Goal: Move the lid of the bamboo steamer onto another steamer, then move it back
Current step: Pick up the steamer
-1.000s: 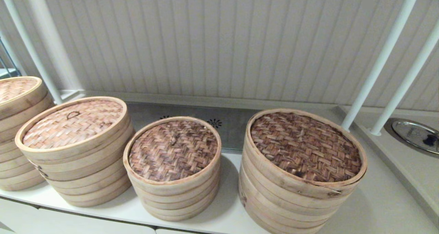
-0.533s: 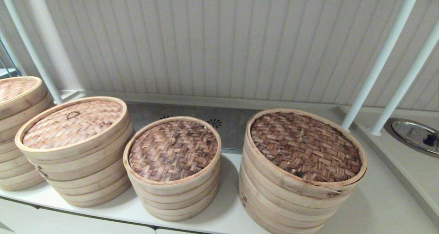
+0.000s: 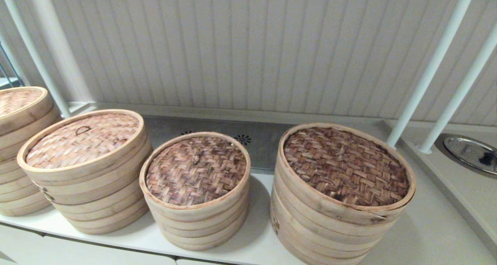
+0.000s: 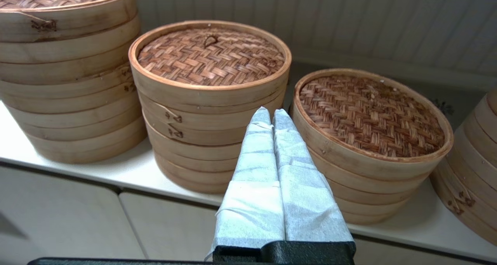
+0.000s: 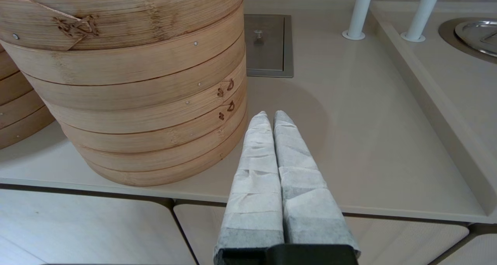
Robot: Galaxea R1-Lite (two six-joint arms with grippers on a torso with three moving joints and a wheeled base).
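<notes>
The bamboo steamer lid (image 3: 83, 140), light tan weave with a small dark loop handle, sits closed on its steamer at the left; it also shows in the left wrist view, the lid (image 4: 211, 55). To its right stands the smallest steamer (image 3: 196, 170) with a dark reddish-brown woven top, the smallest steamer (image 4: 371, 109). My left gripper (image 4: 271, 113) is shut and empty, held off the counter's front edge, pointing at the gap between these two. My right gripper (image 5: 270, 115) is shut and empty, low near the counter's front edge beside the widest steamer (image 5: 124, 75). Neither gripper shows in the head view.
The widest dark-topped steamer (image 3: 343, 187) stands at the right. A further stack (image 3: 19, 141) sits at the far left. Two white poles (image 3: 431, 71) rise at the back right beside a metal plate (image 3: 471, 152). A steel hatch (image 5: 268, 44) lies in the counter.
</notes>
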